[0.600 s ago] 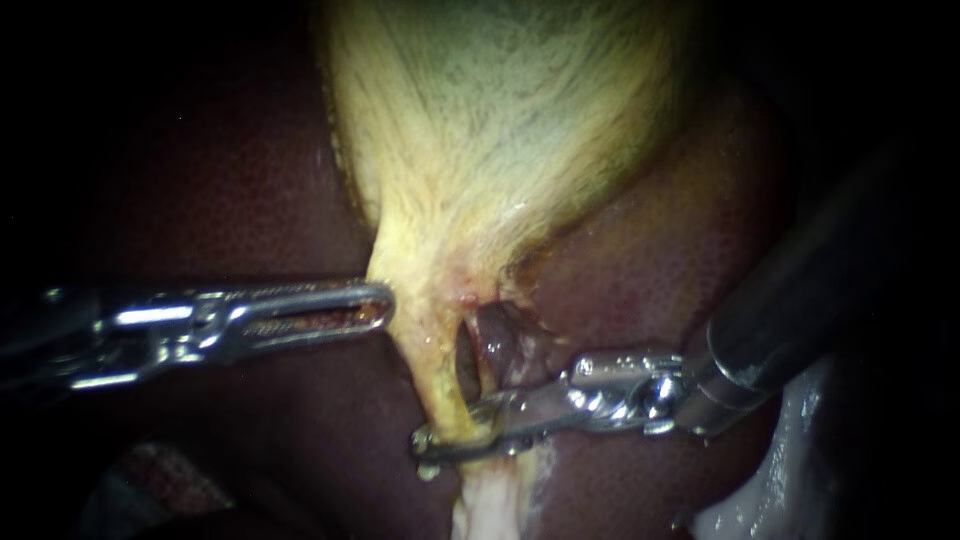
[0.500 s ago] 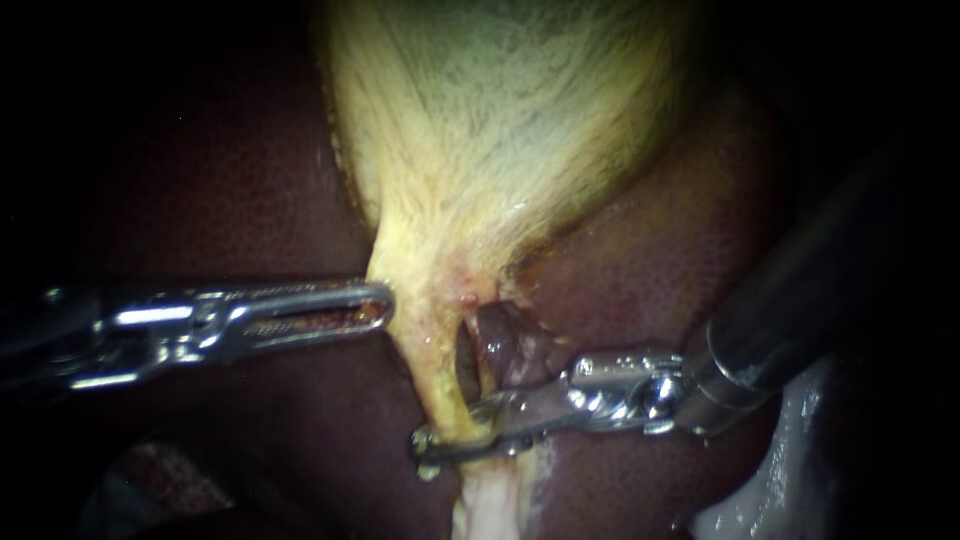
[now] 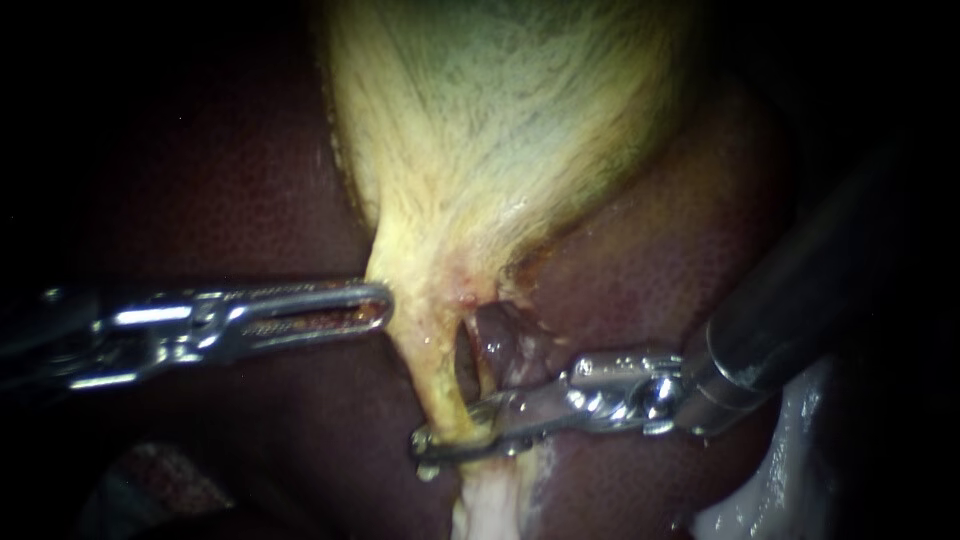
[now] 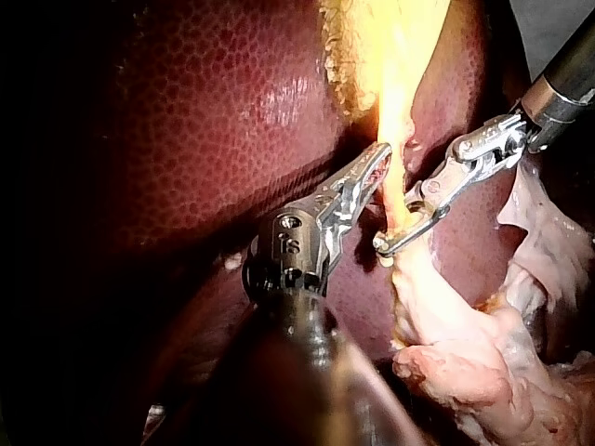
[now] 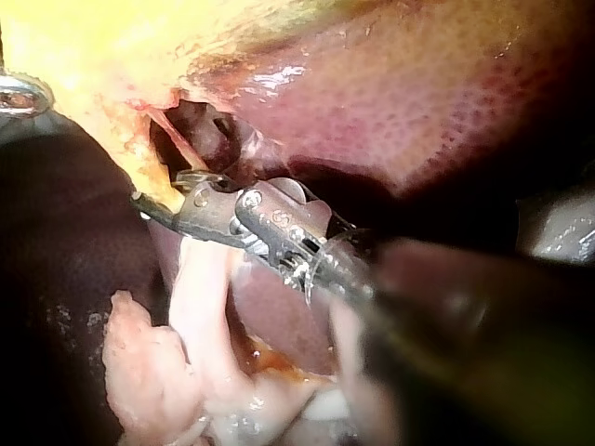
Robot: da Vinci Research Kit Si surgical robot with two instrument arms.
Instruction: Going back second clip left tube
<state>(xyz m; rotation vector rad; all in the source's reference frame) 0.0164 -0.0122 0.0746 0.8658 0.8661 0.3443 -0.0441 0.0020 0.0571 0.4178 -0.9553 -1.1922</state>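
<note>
The pale yellow gallbladder narrows downward into a neck. Below the neck a dark window separates the yellow left tube from a darker reddish tube. My right instrument reaches across from the right. Its slim jaws close around the left tube low down, one on each side. In the right wrist view these jaws pinch the same strand. No clip can be made out there. My left instrument lies level, its jaws together on the neck's left edge, as the left wrist view also shows.
Dark red liver surrounds the gallbladder on both sides. Pale ragged tissue hangs below the clasped tube. The right instrument's thick dark shaft fills the right side. Whitish material lies at the lower right.
</note>
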